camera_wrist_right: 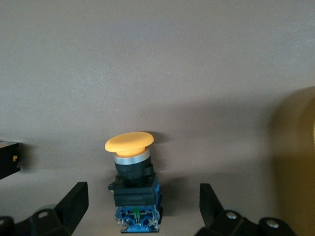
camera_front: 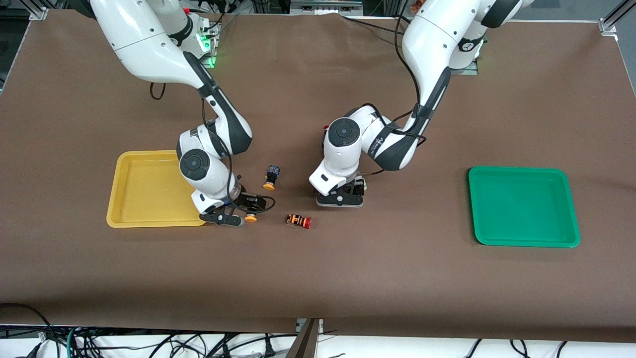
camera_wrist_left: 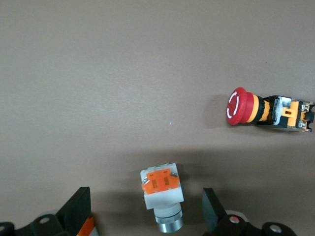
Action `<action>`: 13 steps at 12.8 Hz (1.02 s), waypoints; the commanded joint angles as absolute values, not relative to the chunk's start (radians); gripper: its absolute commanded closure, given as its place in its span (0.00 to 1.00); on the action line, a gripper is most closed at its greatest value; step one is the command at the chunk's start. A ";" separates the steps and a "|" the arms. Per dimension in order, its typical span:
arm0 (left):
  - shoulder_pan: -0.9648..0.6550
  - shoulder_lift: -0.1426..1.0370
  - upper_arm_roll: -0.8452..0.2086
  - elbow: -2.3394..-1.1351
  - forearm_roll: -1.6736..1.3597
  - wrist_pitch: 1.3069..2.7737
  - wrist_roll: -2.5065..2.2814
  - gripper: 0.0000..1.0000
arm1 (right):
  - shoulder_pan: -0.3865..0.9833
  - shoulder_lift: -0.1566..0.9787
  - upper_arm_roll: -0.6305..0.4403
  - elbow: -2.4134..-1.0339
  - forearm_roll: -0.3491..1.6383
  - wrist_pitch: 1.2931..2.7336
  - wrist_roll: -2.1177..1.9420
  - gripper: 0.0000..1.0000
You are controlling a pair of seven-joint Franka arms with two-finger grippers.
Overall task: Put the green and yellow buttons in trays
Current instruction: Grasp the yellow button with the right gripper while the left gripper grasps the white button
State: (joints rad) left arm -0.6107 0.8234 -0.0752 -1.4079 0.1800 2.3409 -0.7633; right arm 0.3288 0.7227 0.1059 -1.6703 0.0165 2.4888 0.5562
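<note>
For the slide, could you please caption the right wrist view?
Open right gripper straddling a yellow-capped button on the brown table.

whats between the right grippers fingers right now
In the right wrist view, a yellow-capped button with a black-and-blue body stands between the open right gripper fingers, which don't touch it.

The brown table (camera_front: 397,278) carries 2 trays (camera_front: 144,191) and several button switches (camera_front: 272,177).
</note>
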 commanded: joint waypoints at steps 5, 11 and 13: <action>-0.632 0.899 -0.061 -1.374 0.201 2.425 -0.812 0.42 | 0.333 0.741 0.110 -1.654 0.006 2.496 0.551 1.00; -0.620 0.849 -0.064 -1.388 0.192 2.375 -0.819 1.00 | 0.232 0.603 0.104 -1.637 0.005 2.248 0.295 1.00; -0.611 0.789 -0.061 -1.368 0.192 2.208 -0.812 1.00 | 0.186 0.557 0.092 -1.638 0.005 2.144 0.175 1.00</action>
